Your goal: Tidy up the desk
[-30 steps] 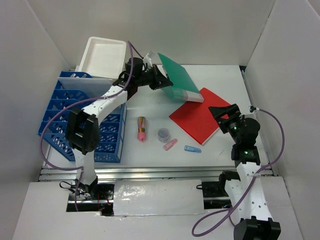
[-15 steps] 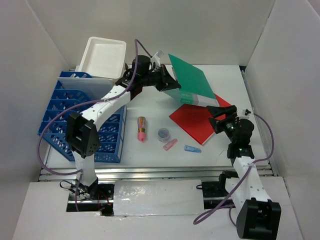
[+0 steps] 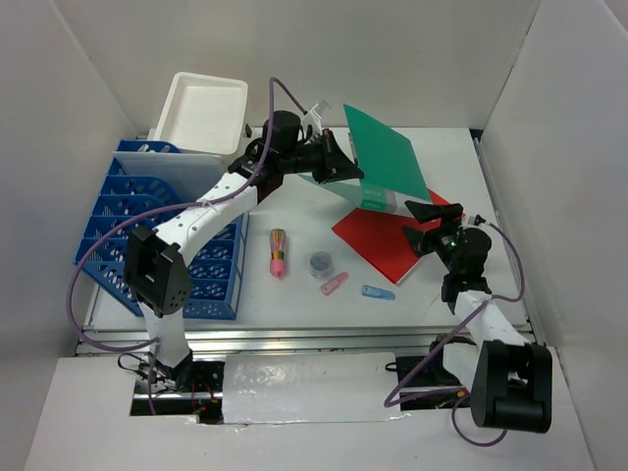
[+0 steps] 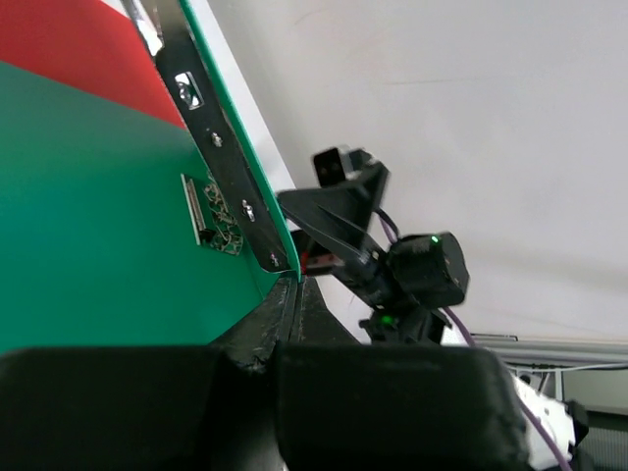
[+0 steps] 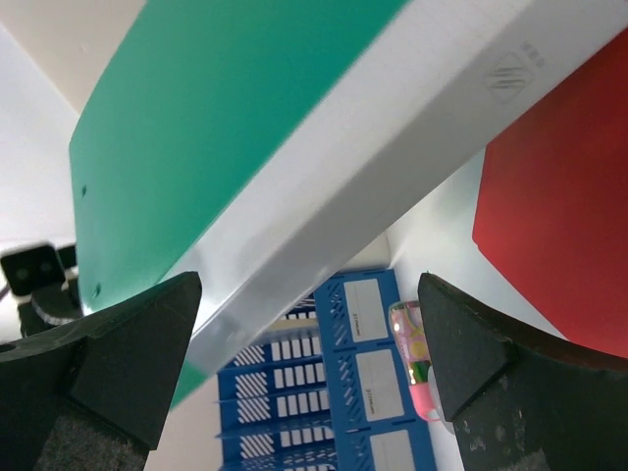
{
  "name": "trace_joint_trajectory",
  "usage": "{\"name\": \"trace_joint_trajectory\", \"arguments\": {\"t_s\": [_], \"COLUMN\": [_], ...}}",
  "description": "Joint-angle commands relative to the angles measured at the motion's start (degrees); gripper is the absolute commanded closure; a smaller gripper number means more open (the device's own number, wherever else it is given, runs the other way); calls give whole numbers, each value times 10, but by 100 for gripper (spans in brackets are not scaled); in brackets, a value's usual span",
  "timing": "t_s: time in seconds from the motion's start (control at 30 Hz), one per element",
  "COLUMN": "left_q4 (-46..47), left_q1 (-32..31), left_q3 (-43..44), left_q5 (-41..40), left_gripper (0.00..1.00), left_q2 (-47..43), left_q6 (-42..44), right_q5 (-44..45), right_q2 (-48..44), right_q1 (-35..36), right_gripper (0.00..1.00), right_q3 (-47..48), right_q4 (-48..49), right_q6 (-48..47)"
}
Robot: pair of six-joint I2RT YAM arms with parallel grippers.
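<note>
Left hand [image 3: 341, 169] clenches the flat green plastic binder [image 3: 388, 157] by its edge, upper centre: probably stiff, light, slick; right hand [image 3: 423, 226] released.

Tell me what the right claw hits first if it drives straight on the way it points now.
Most likely the green plastic binder with the white spine, held aloft by the left claw: it crosses the gap straight ahead of the open right claw. The distance is unclear.

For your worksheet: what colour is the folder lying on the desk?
The folder is red; best in top external view.
</note>
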Motion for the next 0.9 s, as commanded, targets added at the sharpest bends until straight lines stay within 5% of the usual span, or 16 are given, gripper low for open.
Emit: {"name": "trace_joint_trajectory", "arguments": {"t_s": [0.0,0.4,0.57,0.6,0.7,0.73,0.77,0.8,0.87], "left_q4": [72,86,77,77,82,84,86,85,72], "left_q1": [-11,-54,-72,-72,-76,-76,-77,-77,-77], "left_q3": [3,-7,-8,-12,-33,-40,-47,-59,-66], "left_q5": [17,20,8,9,9,8,5,3,-5], "left_gripper": [100,100,100,100,100,100,100,100,100], "left_q2": [-36,-34,-33,-33,-41,-45,-53,-58,-70], "left_q6": [-3,-6,1,0,0,1,1,4,13], "right_q5": [-11,25,16,16,20,21,19,19,21], "right_q2": [44,131,190,207,229,234,239,244,244], "right_q1": [7,19,25,27,33,34,33,34,34], "right_gripper": [0,0,5,10,47,75,91,100,100], "right_q3": [20,44,42,39,37,36,39,40,46], "right_q4": [82,145,247,267,322,349,362,369,384], "right_q6": [40,88,147,155,169,168,167,168,162]}}
